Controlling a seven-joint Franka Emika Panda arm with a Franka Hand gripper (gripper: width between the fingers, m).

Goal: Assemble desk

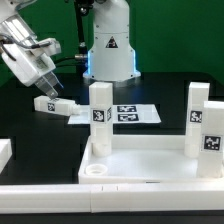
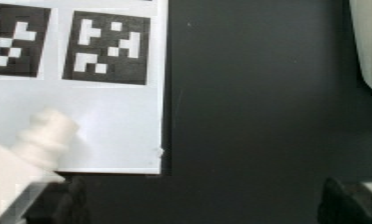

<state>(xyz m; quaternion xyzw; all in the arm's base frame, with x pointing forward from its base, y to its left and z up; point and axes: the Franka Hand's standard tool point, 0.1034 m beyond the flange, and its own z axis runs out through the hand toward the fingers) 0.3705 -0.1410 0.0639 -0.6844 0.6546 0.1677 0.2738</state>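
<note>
The white desk tabletop (image 1: 140,165) lies at the front with its raised rim up. Three white tagged legs stand upright in it, one just left of centre in the exterior view and two at its right (image 1: 201,125). A fourth leg (image 1: 55,105) lies loose on the black table behind the tabletop. My gripper (image 1: 45,82) hangs just above that leg. In the wrist view the leg's screw end (image 2: 46,135) shows beside one dark finger (image 2: 44,205). The gripper (image 2: 201,208) is open, with nothing between the fingers.
The marker board (image 1: 128,114) lies flat behind the tabletop and also shows in the wrist view (image 2: 94,110). The robot base (image 1: 108,45) stands at the back. A white part (image 1: 4,155) sits at the exterior view's left edge.
</note>
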